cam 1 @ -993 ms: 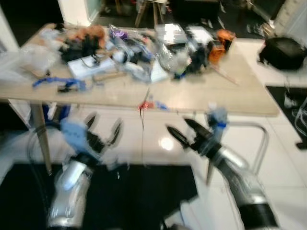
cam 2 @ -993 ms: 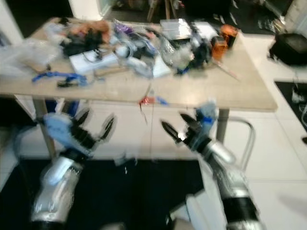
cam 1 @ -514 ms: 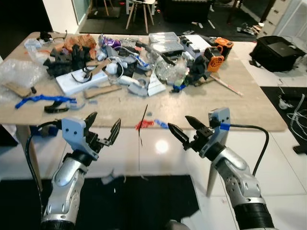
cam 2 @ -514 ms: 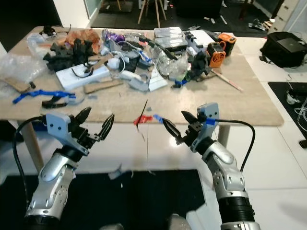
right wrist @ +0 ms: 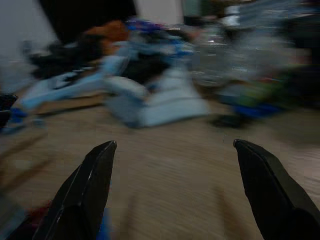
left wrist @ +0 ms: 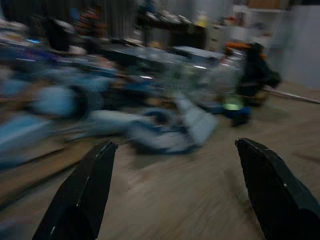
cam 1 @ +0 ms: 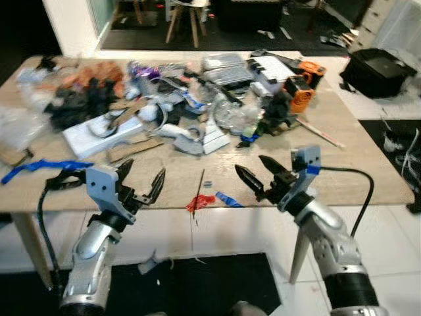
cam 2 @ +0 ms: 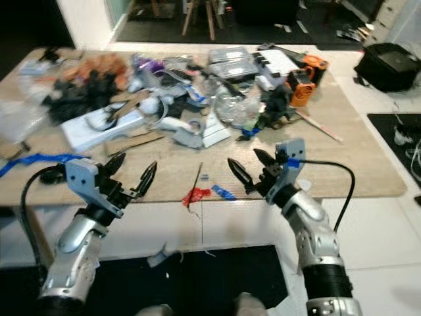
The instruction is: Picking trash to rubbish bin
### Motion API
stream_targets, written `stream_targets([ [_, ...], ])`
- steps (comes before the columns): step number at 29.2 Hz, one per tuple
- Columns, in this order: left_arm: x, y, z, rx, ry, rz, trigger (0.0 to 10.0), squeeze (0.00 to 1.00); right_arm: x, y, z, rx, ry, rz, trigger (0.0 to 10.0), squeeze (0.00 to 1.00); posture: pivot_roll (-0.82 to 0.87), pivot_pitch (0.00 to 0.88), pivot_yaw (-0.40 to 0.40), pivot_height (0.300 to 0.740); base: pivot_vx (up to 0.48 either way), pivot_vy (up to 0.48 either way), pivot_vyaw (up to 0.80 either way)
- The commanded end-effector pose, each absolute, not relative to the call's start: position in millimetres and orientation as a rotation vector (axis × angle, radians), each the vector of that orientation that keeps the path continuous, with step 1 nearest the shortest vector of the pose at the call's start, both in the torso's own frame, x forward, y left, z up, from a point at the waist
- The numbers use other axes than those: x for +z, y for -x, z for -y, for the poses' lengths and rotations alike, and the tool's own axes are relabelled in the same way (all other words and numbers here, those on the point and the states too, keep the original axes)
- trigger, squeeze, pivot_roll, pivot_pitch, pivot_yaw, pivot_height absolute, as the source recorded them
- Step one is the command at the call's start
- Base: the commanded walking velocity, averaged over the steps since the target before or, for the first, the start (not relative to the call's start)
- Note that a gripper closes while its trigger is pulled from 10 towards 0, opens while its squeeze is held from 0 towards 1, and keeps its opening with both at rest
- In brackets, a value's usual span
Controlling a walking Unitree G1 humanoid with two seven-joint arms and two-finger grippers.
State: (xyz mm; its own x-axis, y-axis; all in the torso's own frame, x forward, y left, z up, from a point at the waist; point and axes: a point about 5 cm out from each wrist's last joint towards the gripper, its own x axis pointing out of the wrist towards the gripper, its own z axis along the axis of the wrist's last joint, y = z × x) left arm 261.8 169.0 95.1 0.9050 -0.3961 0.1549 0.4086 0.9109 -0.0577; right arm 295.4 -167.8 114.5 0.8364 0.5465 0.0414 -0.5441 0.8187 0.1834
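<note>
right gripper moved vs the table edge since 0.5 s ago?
Yes. The right gripper now hangs over the wooden table, beside the blue scrap; before, it was short of the table's near edge.

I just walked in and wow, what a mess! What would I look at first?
Probably the big jumble of junk heaped across the far half of the wooden table, with a bright orange gadget at its right end. Nearer, a red scrap lies at the table's front edge, between the left gripper and right gripper, both with fingers spread open.
</note>
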Motion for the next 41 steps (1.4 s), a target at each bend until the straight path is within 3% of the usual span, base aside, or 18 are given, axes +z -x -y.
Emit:
stream_targets([
  [1, 93, -261, -166, -0.434, 0.089, 0.140, 10.0, 0.00, 111, -295, 172, 0.564, -0.191, -0.025, 10.0, 0.00, -0.02, 0.000, -0.016, 0.740, 0.337, 0.000, -0.79],
  [13, 88, -261, -167, -0.431, 0.093, 0.140, 10.0, 0.00, 125, -303, 187, 0.514, -0.166, 0.050, 10.0, 0.00, -0.02, 0.000, -0.016, 0.740, 0.327, 0.000, -0.05],
  [22, 85, -262, -168, -0.426, 0.071, 0.141, 10.0, 0.00, 134, -311, 203, 0.447, -0.141, 0.086, 10.0, 0.00, -0.02, 0.000, -0.012, 0.740, 0.000, 0.000, 0.00],
  [28, 84, -260, -167, -0.468, 0.021, 0.134, 10.0, 0.00, 142, -323, 216, 0.392, -0.030, 0.117, 10.0, 0.00, -0.03, 0.000, -0.005, 0.740, 0.000, 0.000, 0.00],
  [41, 105, -257, -174, -0.538, -0.038, 0.175, 10.0, 0.00, 148, -344, 219, 0.418, 0.058, 0.094, 10.0, 0.00, 0.00, 0.000, 0.013, 0.740, 0.000, 0.000, 0.00],
])
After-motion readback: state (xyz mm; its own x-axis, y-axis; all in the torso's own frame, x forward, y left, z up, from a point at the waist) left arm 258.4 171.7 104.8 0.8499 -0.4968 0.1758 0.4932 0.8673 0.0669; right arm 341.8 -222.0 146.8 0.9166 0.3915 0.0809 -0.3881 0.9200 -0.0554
